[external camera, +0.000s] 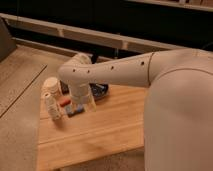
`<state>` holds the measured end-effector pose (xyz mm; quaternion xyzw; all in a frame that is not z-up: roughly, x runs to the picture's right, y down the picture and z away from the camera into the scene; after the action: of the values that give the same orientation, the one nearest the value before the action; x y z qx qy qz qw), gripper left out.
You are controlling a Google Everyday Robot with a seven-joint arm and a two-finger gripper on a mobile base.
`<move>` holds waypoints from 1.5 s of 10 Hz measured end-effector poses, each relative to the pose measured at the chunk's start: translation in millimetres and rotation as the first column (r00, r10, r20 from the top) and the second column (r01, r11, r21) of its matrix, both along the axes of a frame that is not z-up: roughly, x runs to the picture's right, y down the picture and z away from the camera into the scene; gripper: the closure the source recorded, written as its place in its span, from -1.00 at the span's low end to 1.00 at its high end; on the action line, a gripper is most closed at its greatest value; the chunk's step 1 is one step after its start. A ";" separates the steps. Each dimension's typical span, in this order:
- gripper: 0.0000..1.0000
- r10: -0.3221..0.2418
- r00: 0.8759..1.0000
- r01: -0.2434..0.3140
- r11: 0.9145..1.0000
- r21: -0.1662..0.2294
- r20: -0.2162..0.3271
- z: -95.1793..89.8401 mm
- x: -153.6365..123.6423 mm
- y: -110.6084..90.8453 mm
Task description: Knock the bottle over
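The bottle (53, 106), slim, whitish and translucent with a white cap, stands upright at the left edge of the wooden table (107, 127). My gripper (76, 108) hangs below the white arm's wrist (80, 92), just right of the bottle and a short gap from it. A wider white ridged cup (51, 86) stands right behind the bottle.
A small red object (64, 102) and a blue one (74, 112) lie between the bottle and the gripper. A dark object (101, 90) sits behind the wrist. My white arm covers the right side of the view. A grey counter (20, 100) lies to the left.
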<state>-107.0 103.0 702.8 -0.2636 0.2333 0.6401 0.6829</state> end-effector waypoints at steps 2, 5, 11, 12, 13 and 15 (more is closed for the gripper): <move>-0.30 0.000 1.000 0.000 1.000 0.000 0.000 0.0 0.0 0.0; -0.30 -0.010 1.000 0.009 0.999 0.046 0.028 4.9 -5.0 -11.2; -0.30 -0.195 0.960 0.161 0.972 0.173 0.202 18.5 -49.7 -20.3; -0.30 -0.196 0.959 0.162 0.972 0.171 0.205 19.0 -49.8 -19.6; -0.30 -0.205 0.955 0.171 0.971 0.166 0.213 20.0 -50.6 -17.9; -0.30 -0.267 0.925 0.237 0.962 0.138 0.270 23.2 -66.5 -2.7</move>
<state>-173.5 100.2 726.0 -0.2855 0.1309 0.5134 0.7986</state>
